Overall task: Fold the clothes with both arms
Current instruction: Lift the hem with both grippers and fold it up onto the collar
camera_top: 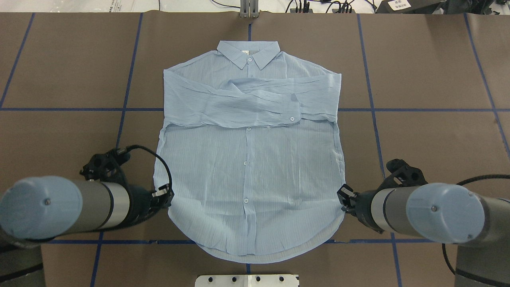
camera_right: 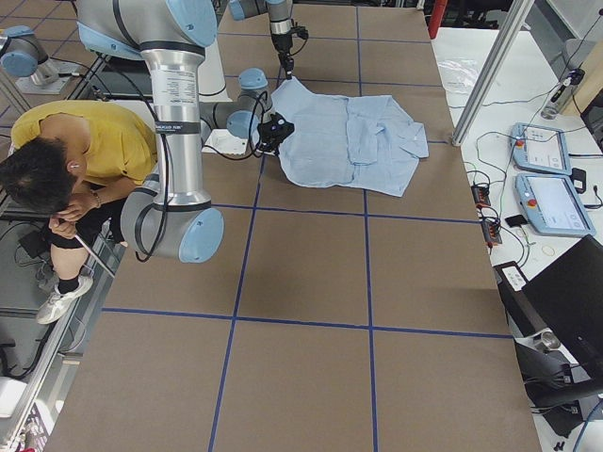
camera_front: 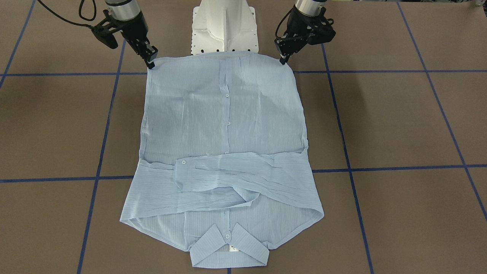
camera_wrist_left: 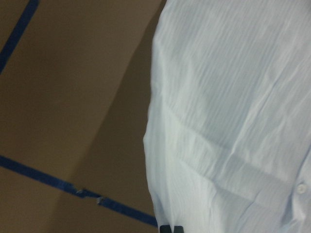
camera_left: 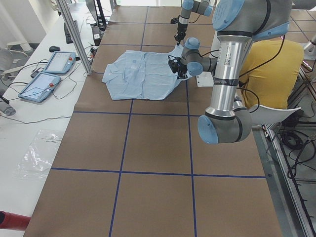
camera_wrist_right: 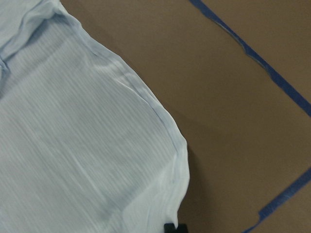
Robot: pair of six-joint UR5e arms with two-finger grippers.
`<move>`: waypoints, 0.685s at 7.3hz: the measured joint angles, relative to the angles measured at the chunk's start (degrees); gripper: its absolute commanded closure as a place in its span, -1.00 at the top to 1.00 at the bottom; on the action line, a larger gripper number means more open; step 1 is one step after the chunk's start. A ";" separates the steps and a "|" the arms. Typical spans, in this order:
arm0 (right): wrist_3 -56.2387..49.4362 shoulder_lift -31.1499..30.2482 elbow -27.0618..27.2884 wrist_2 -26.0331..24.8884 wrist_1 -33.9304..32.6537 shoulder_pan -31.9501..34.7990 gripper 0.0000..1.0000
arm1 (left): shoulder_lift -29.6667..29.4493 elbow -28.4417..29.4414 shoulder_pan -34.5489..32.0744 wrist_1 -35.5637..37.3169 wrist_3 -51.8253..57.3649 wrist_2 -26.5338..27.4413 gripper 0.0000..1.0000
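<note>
You have the shirt (camera_top: 247, 175) lying flat except for its raised hem end, face up in the middle of the table (camera_top: 430, 79), buttoned, with its collar (camera_top: 248, 54) at the far edge from the robot and its rounded hem nearest the white pedestal base (camera_front: 224, 26). Both sleeves (camera_top: 255, 105) are folded across the chest, one over the other, and a cuff button shows on the upper one. The cloth is crinkled but spread evenly. Your left gripper (camera_front: 283, 59) is raised at the shirt's side edge near the hem, on the robot's left. Its jaws are drawn close together, and the wrist view shows the cloth running right up to the fingertips, so it reads as pinched on the fabric edge. Your right gripper (camera_front: 151, 61) stands in the matching spot on the opposite side edge, its jaws likewise narrowed onto the cloth. Blue tape lines (camera_top: 127, 79) cross the brown table under and around the garment. A person in a yellow top (camera_right: 85, 141) sits bent over behind the robot.
</note>
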 measured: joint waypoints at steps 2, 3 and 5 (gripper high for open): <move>-7.81 9.08 -7.96 6.62 -2.61 12.02 -1.00 | -8.79 9.73 -10.84 -0.36 6.99 -4.76 -1.00; -12.15 13.91 -12.79 9.28 -4.64 17.61 -1.00 | -11.66 14.08 -14.94 -1.18 10.40 -5.60 -1.00; -22.21 20.91 -23.45 13.17 -6.04 26.65 -1.00 | -16.28 25.22 -21.47 -7.61 15.38 -6.09 -1.00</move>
